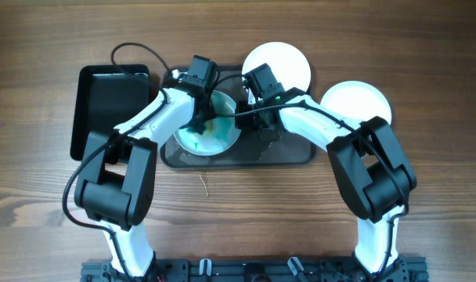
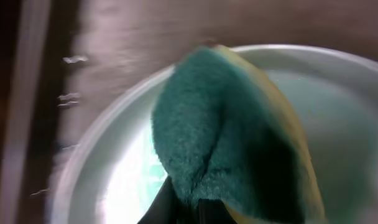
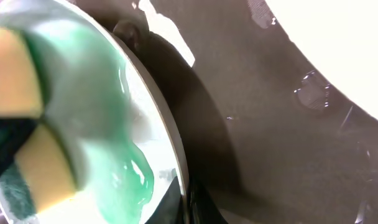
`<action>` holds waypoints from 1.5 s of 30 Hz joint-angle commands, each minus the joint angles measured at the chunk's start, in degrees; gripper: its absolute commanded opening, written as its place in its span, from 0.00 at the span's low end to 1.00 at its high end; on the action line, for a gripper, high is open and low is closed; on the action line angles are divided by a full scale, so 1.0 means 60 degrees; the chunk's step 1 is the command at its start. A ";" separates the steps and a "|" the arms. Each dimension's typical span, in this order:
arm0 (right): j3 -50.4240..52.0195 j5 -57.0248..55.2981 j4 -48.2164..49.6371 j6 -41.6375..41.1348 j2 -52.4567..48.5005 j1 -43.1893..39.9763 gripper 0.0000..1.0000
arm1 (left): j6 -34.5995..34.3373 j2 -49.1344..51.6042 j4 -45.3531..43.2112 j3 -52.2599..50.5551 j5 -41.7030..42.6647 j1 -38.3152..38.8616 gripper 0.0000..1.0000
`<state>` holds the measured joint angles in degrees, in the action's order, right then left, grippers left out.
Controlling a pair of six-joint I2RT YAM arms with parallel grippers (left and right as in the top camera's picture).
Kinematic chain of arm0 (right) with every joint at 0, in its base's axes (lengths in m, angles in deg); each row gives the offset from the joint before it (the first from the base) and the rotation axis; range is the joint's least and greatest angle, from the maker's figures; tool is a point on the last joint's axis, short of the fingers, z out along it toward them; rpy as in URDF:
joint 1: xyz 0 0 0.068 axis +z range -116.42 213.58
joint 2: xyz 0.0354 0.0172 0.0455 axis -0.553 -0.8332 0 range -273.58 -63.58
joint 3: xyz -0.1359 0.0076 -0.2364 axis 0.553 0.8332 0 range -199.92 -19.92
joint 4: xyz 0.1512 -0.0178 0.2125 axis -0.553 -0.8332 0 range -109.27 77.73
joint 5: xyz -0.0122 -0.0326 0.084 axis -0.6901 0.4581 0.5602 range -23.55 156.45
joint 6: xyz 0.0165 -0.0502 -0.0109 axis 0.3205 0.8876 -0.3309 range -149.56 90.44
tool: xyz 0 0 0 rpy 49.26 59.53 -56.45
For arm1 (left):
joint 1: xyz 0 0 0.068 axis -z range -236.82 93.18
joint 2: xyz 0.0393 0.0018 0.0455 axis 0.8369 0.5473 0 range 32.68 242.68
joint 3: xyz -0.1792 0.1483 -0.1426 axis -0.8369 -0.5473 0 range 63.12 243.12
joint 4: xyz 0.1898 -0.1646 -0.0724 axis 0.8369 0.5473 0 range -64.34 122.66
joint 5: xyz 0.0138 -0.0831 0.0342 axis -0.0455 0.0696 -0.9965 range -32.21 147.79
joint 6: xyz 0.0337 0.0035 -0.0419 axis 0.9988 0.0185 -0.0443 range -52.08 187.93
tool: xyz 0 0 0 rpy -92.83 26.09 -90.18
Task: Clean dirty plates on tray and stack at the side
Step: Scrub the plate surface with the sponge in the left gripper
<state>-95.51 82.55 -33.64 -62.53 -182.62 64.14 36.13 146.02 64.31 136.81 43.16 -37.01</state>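
While both arms are bent in over the middle of the table, I read the left gripper as clamped shut on the teal-and-yellow sponge, whose teal scouring face fills the middle of the left wrist view. The sponge is pressed onto the inner surface of the pale blue plate. This plate lies on the left half of the tray, the large dark-grey one lying lengthwise across the centre of the table. The right gripper is closed on the right-hand rim of the same plate: in the right wrist view the rim runs straight down into the jaws at the bottom edge. In that view I also note a wet teal-green smear spread across the plate, with the yellow side of the sponge at its far left. The tray surface beside the plate is bare and shows scattered water droplets. The rear white plate sits at the far edge of the tray, just behind the right wrist; I cannot tell whether it overlaps the tray rim. The right-hand white plate lies on the table, off the tray's right end. The smaller black tray lies on the table to the left of the grey tray.
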 commanded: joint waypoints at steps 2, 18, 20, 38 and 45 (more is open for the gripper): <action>-0.0106 -0.0033 -0.0087 0.0000 -0.0255 -0.0036 0.04 | -0.0820 0.0127 0.0812 -0.0160 -0.1967 -0.0135 0.04; -0.0106 -0.0029 -0.0087 -0.0004 -0.0255 -0.0036 0.04 | 0.4226 0.0127 -0.0284 -0.0160 0.8870 -0.0066 0.04; -0.0106 -0.0033 -0.0091 -0.0004 -0.0255 -0.0036 0.04 | 0.4127 0.0127 -0.0648 -0.0160 0.8568 -0.0062 0.04; -0.0106 -0.0033 -0.0120 0.0000 -0.0255 -0.0036 0.04 | -0.0080 0.0138 -0.0488 -0.0186 -0.1056 -0.0062 0.04; -0.0106 -0.0029 -0.0127 0.0000 -0.0255 -0.0036 0.04 | -0.0117 0.0135 0.0437 -0.0186 -0.1257 -0.0062 0.04</action>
<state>-95.51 82.97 -33.64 -62.73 -182.62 64.01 37.69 145.98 63.81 136.70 44.16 -36.22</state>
